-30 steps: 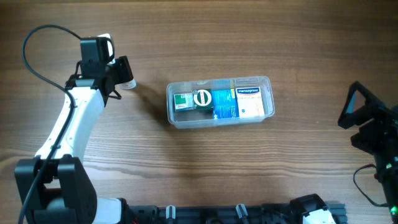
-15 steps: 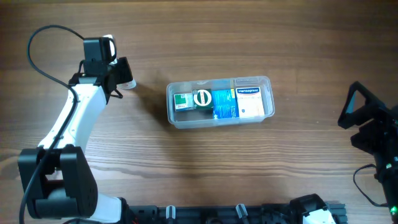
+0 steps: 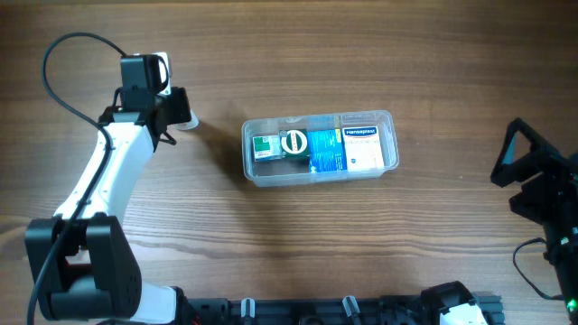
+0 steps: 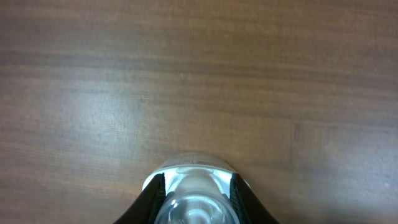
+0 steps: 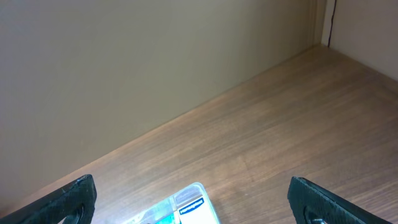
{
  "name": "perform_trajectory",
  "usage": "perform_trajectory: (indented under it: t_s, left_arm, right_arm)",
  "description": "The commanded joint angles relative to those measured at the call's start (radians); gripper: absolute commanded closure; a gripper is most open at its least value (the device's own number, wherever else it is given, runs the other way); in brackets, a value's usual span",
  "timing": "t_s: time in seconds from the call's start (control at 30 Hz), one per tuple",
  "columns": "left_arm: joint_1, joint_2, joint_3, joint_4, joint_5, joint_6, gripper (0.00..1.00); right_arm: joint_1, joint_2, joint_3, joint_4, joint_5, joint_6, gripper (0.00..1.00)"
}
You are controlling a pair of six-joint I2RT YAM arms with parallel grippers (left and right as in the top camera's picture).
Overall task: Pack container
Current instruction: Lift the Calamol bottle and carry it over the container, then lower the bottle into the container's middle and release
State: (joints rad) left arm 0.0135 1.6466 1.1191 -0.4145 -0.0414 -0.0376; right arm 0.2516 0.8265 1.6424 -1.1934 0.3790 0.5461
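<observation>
Overhead view: the left gripper (image 3: 181, 113) is closed around a small clear plastic bottle (image 3: 186, 118), its fingers (image 4: 151, 198) pinching the bottle's sides above the wooden table (image 3: 271, 244). The clear rectangular plastic container (image 3: 394, 144), holding small boxes (image 3: 327, 151), sits to that gripper's right, well apart. Beyond the container, the right gripper (image 3: 519, 167) is spread wide and holds nothing.

I see the container (image 3: 318, 178) upright at mid-table, its long side running left to right. It's clear plastic, with small boxes (image 3: 327, 151) packed inside.
</observation>
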Motion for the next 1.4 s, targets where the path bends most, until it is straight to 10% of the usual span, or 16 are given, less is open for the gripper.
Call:
perform_trajectory:
  t_s: [0.0,0.73,1.37]
  left_arm:
    - [-0.024,-0.083,0.001,-0.026,0.014,0.007,0.84]
    - [-0.474,-0.687,0.001,-0.526,-0.057,-0.406,0.92]
    - [-0.647,-0.315,0.001,-0.344,-0.091,-0.499,0.96]
  right_arm:
    - [-0.002,0.001,-0.002,0.002,0.016,0.007,0.0]
    - [-0.002,0.001,-0.002,0.002,0.016,0.007,0.0]
    - [-0.002,0.001,-0.002,0.002,0.016,0.007,0.0]
